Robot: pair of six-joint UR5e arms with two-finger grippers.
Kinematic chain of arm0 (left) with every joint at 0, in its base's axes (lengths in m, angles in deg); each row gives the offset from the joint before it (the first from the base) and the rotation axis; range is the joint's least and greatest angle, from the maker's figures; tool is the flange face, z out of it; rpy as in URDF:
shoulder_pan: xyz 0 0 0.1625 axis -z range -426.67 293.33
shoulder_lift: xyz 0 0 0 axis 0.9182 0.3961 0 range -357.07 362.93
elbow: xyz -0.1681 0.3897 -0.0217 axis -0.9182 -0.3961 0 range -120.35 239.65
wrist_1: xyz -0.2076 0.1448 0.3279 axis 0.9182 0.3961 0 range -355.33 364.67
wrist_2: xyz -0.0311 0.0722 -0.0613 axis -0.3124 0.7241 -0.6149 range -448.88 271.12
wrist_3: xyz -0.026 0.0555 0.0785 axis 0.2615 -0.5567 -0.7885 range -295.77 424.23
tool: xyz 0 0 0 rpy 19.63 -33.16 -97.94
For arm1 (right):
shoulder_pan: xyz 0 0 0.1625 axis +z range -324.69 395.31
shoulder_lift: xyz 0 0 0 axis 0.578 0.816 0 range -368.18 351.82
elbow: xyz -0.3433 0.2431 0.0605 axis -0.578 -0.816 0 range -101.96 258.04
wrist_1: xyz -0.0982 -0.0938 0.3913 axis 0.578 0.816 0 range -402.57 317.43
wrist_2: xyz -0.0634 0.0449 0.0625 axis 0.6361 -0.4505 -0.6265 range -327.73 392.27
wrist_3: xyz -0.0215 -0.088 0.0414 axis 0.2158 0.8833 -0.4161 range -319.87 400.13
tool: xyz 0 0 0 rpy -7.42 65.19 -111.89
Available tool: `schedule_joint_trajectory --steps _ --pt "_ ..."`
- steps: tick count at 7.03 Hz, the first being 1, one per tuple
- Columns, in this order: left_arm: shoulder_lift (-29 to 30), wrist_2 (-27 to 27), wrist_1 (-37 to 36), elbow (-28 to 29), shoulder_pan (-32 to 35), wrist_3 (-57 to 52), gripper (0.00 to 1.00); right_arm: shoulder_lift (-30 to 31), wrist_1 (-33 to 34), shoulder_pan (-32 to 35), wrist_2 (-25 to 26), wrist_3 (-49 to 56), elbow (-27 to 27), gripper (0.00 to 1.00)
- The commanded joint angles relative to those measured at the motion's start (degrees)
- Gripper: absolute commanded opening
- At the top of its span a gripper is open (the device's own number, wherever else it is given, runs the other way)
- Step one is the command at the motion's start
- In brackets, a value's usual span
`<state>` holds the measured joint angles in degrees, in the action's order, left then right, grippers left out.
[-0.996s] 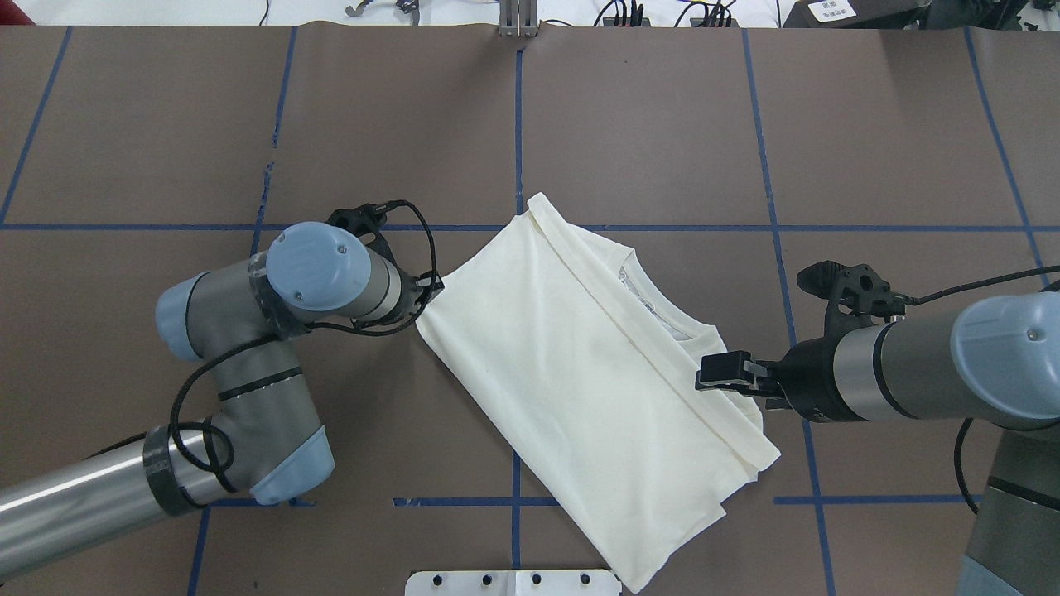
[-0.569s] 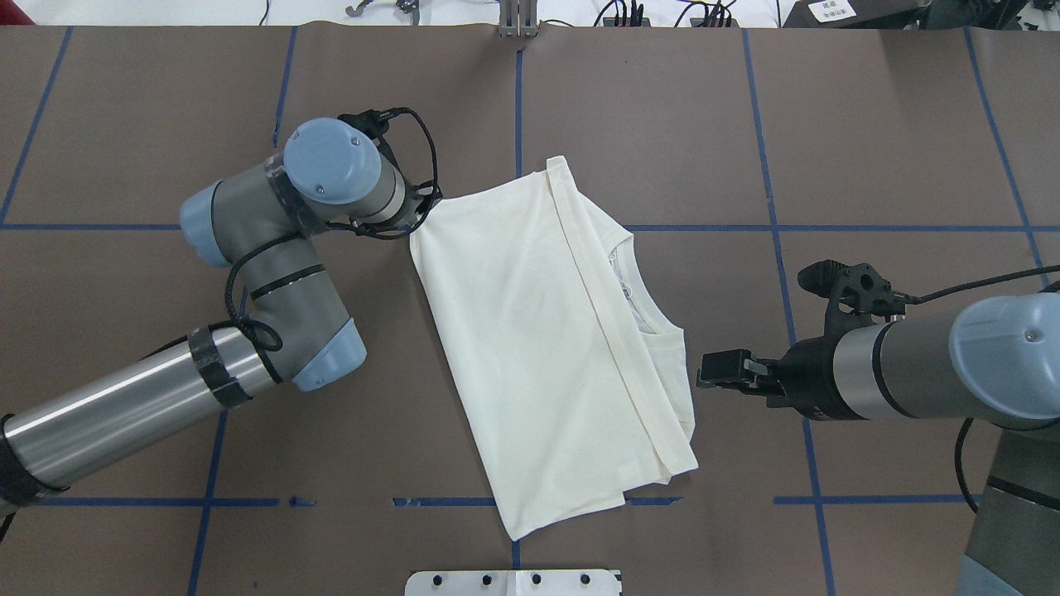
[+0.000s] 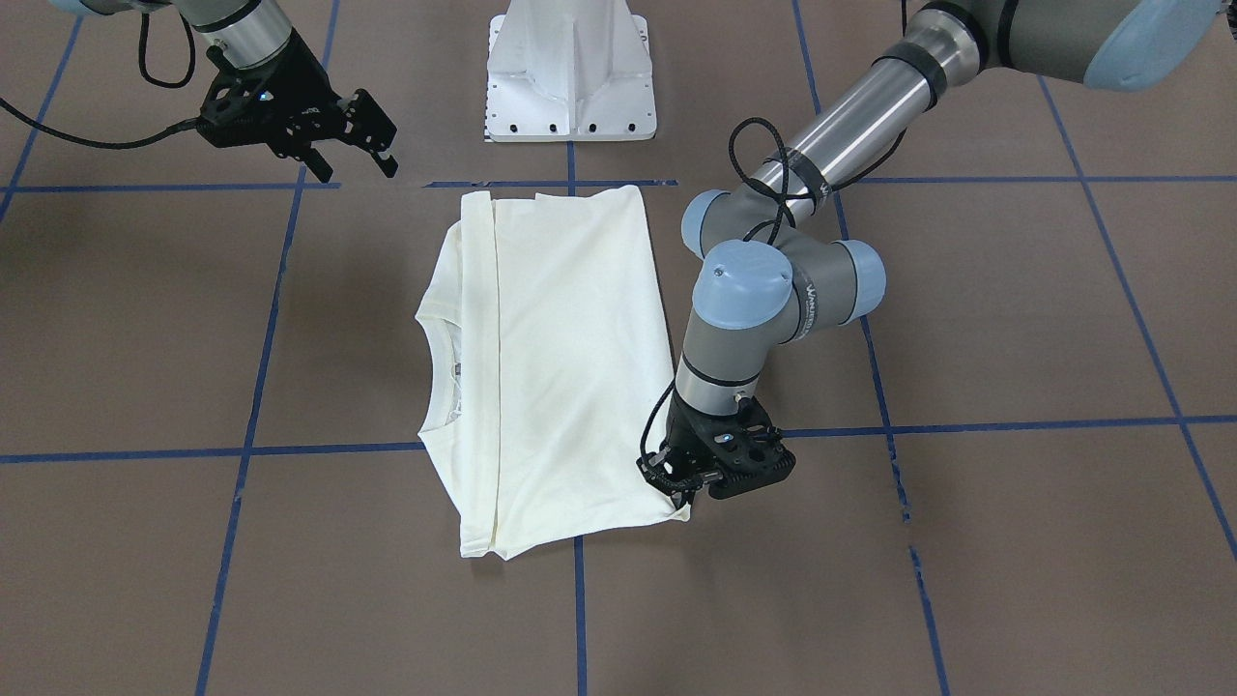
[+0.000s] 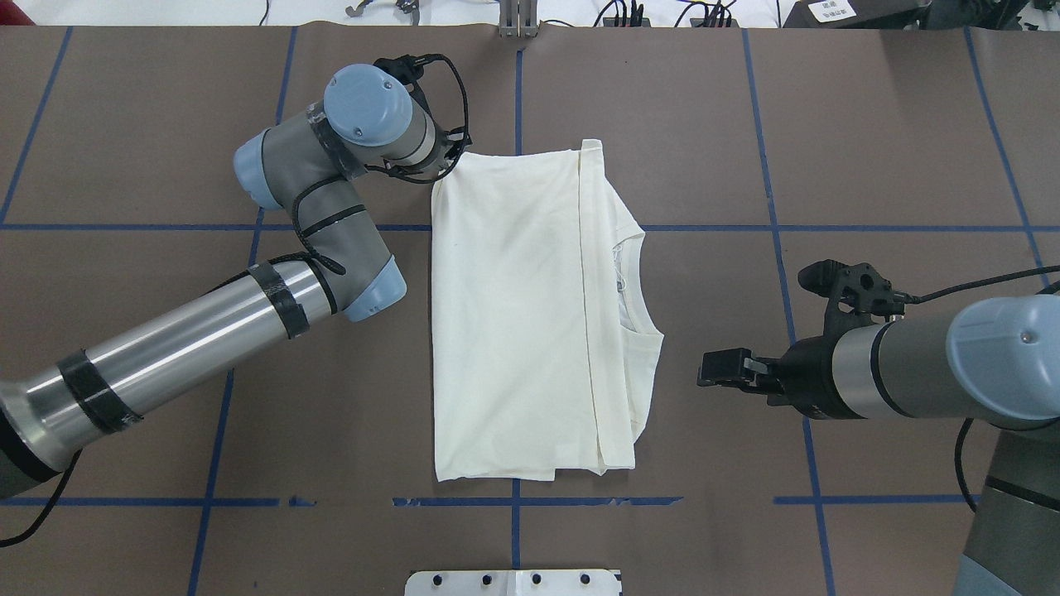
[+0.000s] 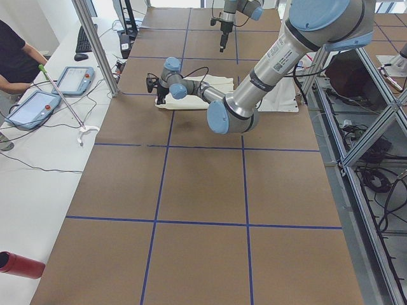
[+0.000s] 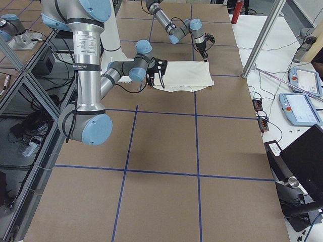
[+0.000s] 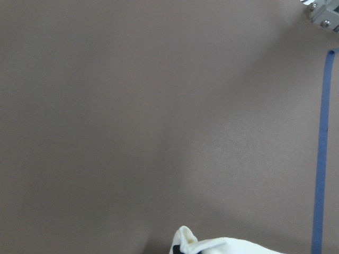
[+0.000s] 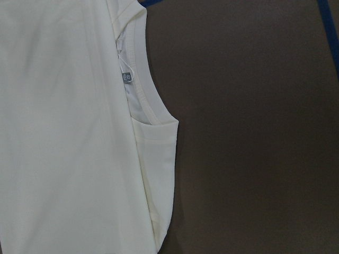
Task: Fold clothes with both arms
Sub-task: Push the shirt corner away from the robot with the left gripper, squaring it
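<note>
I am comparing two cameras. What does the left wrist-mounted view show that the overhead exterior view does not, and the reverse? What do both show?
Only the left wrist-mounted view: the bunched corner of the cream-white folded T-shirt, from close by; overhead, the grey left arm's wrist hides the left gripper there. Only the overhead exterior view: the whole T-shirt lying flat, its ribbed neckline toward the black right gripper, which is apart from the cloth. Both: the brown table cover and a blue tape line.
</note>
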<state>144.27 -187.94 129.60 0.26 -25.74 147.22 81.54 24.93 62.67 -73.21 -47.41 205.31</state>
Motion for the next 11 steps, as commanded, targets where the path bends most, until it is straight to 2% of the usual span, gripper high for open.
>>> schedule_joint_trajectory --steps 1,3,4,5,7,9,11 --pt "0.4 0.4 2.6 1.7 0.0 -1.0 0.00 -0.2 0.1 0.0 0.0 0.0 0.0 1.00" --pt "0.4 1.2 3.0 2.0 0.0 -1.7 0.00 -0.6 0.4 -0.1 0.0 0.0 -1.1 1.00" --pt "0.4 1.3 3.0 1.9 0.0 -1.9 0.15 -0.7 0.4 -0.5 0.1 0.1 -2.0 1.00" --pt "0.3 1.3 2.9 1.8 0.1 -5.7 0.99 -0.8 0.5 -0.7 0.6 0.2 -2.4 1.00" --pt "-0.2 -0.2 2.2 -0.3 2.0 -7.6 1.00 -1.5 0.7 -1.7 1.8 0.7 -4.6 1.00" --pt "-6.5 -3.1 -2.0 -10.4 2.1 -11.4 1.00 -4.5 3.4 -2.8 3.4 1.1 -7.1 1.00" --pt "-11.9 -3.5 -10.9 -23.4 2.1 -15.1 1.00 -12.4 15.5 -3.6 4.0 1.8 -7.8 1.00"
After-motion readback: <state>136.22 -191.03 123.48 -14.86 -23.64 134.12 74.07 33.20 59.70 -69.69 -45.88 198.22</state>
